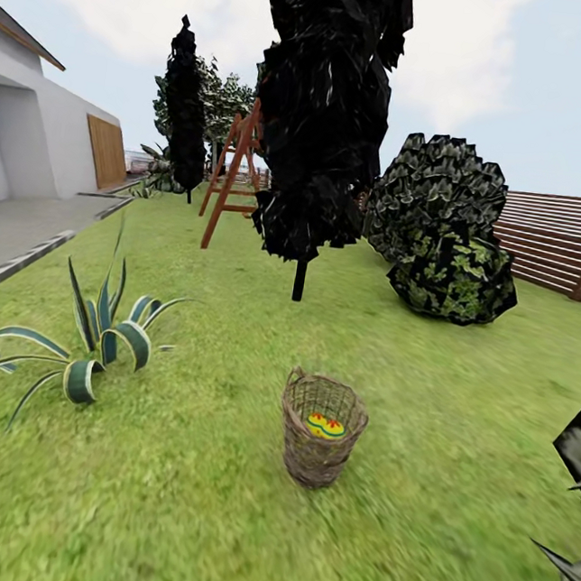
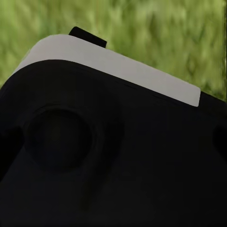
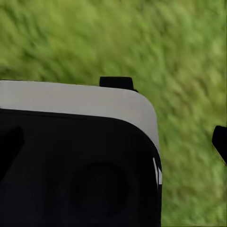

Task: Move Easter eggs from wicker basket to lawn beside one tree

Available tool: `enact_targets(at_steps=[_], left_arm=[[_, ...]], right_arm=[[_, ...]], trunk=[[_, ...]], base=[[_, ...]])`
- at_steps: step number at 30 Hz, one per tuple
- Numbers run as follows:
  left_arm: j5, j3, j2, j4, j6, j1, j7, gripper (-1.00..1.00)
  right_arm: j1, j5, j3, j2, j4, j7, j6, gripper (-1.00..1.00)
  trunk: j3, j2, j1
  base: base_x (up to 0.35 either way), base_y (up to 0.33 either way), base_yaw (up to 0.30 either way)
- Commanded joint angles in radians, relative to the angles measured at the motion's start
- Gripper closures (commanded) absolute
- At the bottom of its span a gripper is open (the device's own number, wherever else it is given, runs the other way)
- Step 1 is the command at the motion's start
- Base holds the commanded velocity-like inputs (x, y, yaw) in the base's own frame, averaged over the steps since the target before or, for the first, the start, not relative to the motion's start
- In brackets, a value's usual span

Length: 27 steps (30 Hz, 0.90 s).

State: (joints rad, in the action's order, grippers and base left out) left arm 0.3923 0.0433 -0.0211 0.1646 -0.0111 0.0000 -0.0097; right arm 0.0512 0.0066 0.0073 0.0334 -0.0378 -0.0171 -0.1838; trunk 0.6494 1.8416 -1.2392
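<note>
The wicker basket [image 1: 320,431] stands upright on the lawn [image 1: 166,493] before a black cypress [image 1: 323,113]; painted eggs [image 1: 325,426] lie inside; neither gripper's opening can be told.

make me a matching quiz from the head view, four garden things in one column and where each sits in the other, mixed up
Things:
1. wicker basket
2. striped agave plant
3. wooden ladder
4. slatted wooden fence

Places:
A. far right edge of the garden
B. on the lawn at centre, with painted eggs inside
C. leaning up behind the tall black tree, left of it
D. on the grass at the left, near the paved path

Pairs: 1-B, 2-D, 3-C, 4-A
</note>
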Motion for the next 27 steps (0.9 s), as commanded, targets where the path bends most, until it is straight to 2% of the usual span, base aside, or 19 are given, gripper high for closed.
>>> enact_targets(at_steps=[1,27], left_arm=[[0.002,0.004,0.000,0.001,-0.001,0.000,-0.001,-1.00],[0.002,0.004,0.000,0.001,-0.001,0.000,-0.001,-1.00]], right_arm=[[0.000,0.000,0.000,-0.001,0.001,-0.002,-0.003,-1.00],[0.000,0.002,0.000,-0.004,0.002,-0.002,-0.003,-1.00]], trunk=[[0.001,0.000,0.000],[0.001,0.000,0.000]], base=[[0.331,0.000,0.000],[0.331,0.000,0.000]])
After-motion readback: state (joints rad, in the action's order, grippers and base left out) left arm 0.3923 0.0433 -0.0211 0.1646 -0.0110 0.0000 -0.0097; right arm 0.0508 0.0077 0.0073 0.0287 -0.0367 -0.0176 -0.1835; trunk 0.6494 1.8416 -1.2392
